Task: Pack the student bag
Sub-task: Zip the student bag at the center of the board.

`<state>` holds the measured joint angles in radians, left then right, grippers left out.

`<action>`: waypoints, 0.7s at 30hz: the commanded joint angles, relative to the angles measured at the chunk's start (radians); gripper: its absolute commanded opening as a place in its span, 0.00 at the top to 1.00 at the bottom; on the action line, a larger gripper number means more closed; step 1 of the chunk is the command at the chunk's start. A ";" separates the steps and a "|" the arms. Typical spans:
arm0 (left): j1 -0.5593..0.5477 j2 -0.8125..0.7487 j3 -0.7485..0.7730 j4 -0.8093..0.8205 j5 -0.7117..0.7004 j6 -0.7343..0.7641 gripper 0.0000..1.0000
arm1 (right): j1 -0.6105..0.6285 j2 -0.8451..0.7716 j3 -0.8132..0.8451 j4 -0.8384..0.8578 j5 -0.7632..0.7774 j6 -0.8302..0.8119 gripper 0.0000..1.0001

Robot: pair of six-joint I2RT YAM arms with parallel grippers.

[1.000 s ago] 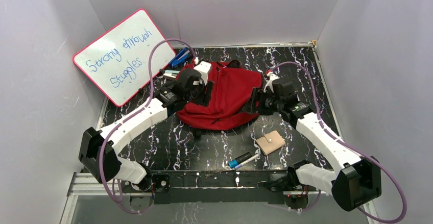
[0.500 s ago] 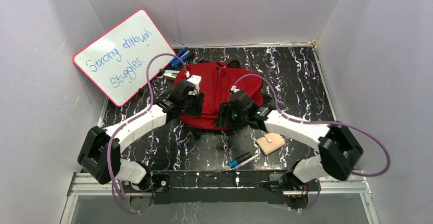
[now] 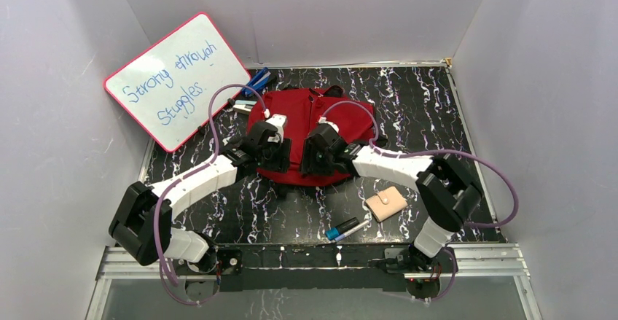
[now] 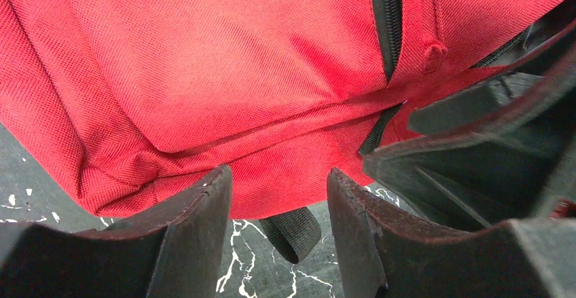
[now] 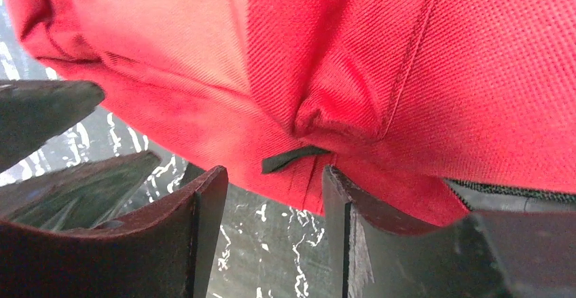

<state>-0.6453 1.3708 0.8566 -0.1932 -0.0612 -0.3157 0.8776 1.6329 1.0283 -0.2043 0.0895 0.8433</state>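
Observation:
The student bag (image 3: 321, 119), dark red with black zippers, lies flat at the middle of the table. Both grippers hang side by side over its near edge. My left gripper (image 3: 280, 154) is open; in its wrist view the jaws (image 4: 278, 182) straddle the red hem and a black strap loop (image 4: 293, 233) without touching them. My right gripper (image 3: 312, 158) is open too, its jaws (image 5: 272, 179) just below the bag's seam and a small black tab (image 5: 292, 157). A zipper (image 4: 385, 13) runs up the red fabric (image 4: 224, 74).
A pink-framed whiteboard (image 3: 178, 79) leans at the back left, with blue pens (image 3: 255, 83) beside it. A beige wallet (image 3: 385, 203) and a blue-capped marker (image 3: 342, 229) lie near the front right. Grey walls close in three sides.
My right arm has swung left from the bag's right side to its near edge, next to the left gripper. The left gripper shifted slightly nearer. Both jaws narrowed a little.

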 commanded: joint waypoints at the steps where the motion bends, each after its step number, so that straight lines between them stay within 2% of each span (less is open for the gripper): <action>1: 0.002 -0.032 -0.003 0.014 0.021 -0.008 0.49 | 0.003 0.061 0.060 0.004 0.041 0.010 0.40; 6: 0.003 -0.032 -0.003 0.017 0.030 -0.005 0.49 | 0.006 0.126 0.095 -0.034 0.072 -0.013 0.46; 13: 0.003 -0.027 -0.001 0.016 0.034 0.005 0.49 | 0.006 0.124 0.084 -0.042 0.121 -0.024 0.68; 15: 0.003 -0.026 -0.001 0.016 0.032 0.005 0.49 | 0.005 0.103 0.078 -0.040 0.125 -0.030 0.71; 21: 0.002 -0.022 0.005 0.013 0.029 0.011 0.49 | 0.005 0.059 0.050 -0.060 0.132 -0.049 1.00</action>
<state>-0.6453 1.3708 0.8566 -0.1825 -0.0360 -0.3141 0.8806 1.7584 1.0843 -0.2600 0.1761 0.8139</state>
